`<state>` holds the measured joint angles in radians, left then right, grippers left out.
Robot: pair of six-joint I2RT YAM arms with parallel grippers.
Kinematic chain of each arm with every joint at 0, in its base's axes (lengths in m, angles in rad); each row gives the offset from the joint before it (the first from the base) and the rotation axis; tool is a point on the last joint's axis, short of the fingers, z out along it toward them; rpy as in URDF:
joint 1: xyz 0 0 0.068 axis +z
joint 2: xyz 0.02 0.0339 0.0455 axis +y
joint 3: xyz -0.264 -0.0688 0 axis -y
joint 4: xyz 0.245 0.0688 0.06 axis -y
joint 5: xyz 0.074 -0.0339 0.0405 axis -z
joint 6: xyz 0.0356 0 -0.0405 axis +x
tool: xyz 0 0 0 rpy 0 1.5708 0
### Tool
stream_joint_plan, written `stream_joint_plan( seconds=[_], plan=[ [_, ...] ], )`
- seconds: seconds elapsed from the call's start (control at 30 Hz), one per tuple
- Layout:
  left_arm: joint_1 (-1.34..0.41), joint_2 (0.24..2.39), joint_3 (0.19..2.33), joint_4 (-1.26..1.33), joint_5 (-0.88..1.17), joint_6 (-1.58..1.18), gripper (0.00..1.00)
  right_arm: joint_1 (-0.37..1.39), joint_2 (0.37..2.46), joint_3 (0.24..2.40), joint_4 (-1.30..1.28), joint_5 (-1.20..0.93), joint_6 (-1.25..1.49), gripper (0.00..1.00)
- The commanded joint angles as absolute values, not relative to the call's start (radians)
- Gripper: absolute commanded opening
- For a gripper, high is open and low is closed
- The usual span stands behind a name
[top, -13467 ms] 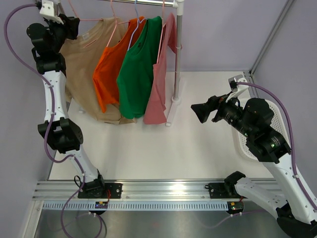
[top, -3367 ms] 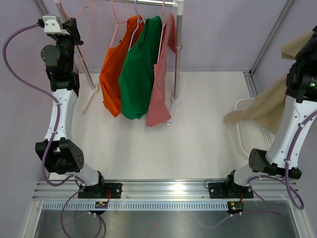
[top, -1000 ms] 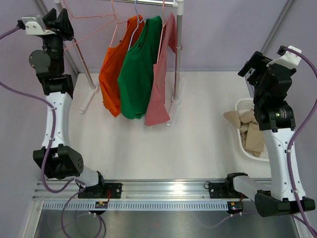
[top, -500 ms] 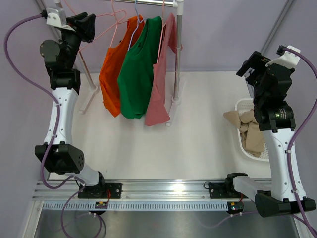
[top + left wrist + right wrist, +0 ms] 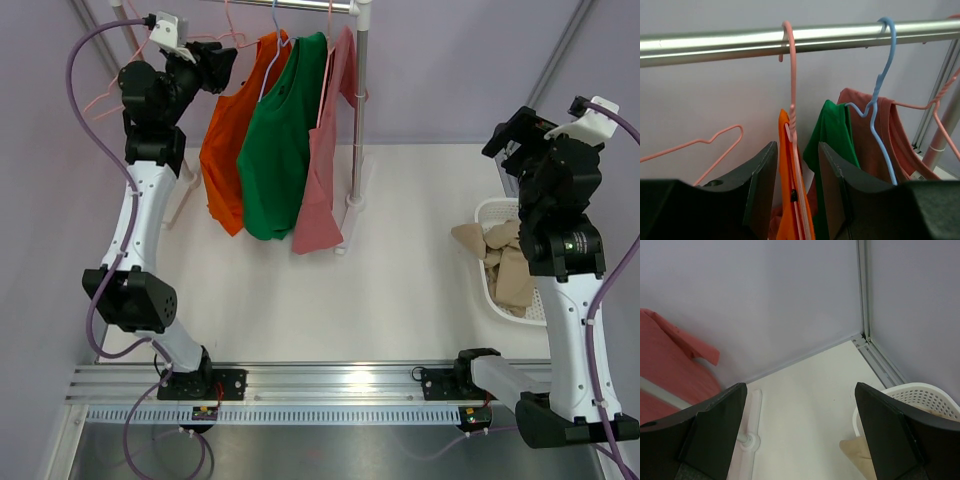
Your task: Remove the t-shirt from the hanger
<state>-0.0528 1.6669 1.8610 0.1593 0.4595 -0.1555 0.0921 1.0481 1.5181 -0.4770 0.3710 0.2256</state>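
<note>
An orange t-shirt (image 5: 225, 150) hangs on a pink hanger (image 5: 790, 85) from the metal rail (image 5: 730, 42). My left gripper (image 5: 215, 65) is raised to the rail and open. In the left wrist view, the left gripper (image 5: 797, 150) has the hanger's neck and the orange t-shirt's collar (image 5: 785, 165) between its fingers (image 5: 762, 185), without touching. My right gripper (image 5: 508, 130) is open and empty, held high above the basket; it also shows wide open in the right wrist view (image 5: 800, 390). A tan t-shirt (image 5: 500, 265) lies in the white basket (image 5: 492, 212).
A green t-shirt (image 5: 280, 150) on a blue hanger (image 5: 880, 95) and a salmon t-shirt (image 5: 325, 160) hang to the right of the orange one. An empty pink hanger (image 5: 715, 142) hangs to the left. The rack's pole (image 5: 360, 110) and foot (image 5: 747, 440) stand on the table.
My left gripper has swung right from the empty pink hanger to the orange t-shirt's hanger. The right arm has moved from near the rack to above the basket; the tan t-shirt has gone from the rack into the basket.
</note>
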Motion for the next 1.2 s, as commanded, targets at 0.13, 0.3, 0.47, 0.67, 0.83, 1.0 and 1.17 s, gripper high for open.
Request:
stream_joint_plan(
  seconds=[0.13,0.3,0.47,0.67,0.83,1.0,1.17],
  plan=[
    [-0.095,1.693,1.917,0.078,0.422,-0.037,0.43,0.104,1.014,1.545,-0.48,0.342,0.23,0.99],
    [-0.126,1.733,1.968,0.005,0.393,0.032,0.38,0.104,1.008,1.536,-0.479,0.336,0.233,0.99],
    [-0.129,1.743,1.977,0.005,0.357,0.029,0.19,0.103,1.006,1.532,-0.479,0.334,0.23,0.99],
    [-0.133,1.749,1.986,0.005,0.328,0.046,0.2,0.103,1.005,1.529,-0.472,0.325,0.232,1.0],
    [-0.135,1.755,1.988,0.005,0.318,0.055,0.0,0.104,1.005,1.525,-0.469,0.319,0.235,0.99],
    [-0.137,1.77,2.029,0.003,0.299,0.041,0.0,0.104,1.009,1.525,-0.469,0.31,0.236,0.99],
    [-0.14,1.786,2.108,0.003,0.287,0.006,0.0,0.104,1.038,1.543,-0.483,0.269,0.238,0.99]
  ],
)
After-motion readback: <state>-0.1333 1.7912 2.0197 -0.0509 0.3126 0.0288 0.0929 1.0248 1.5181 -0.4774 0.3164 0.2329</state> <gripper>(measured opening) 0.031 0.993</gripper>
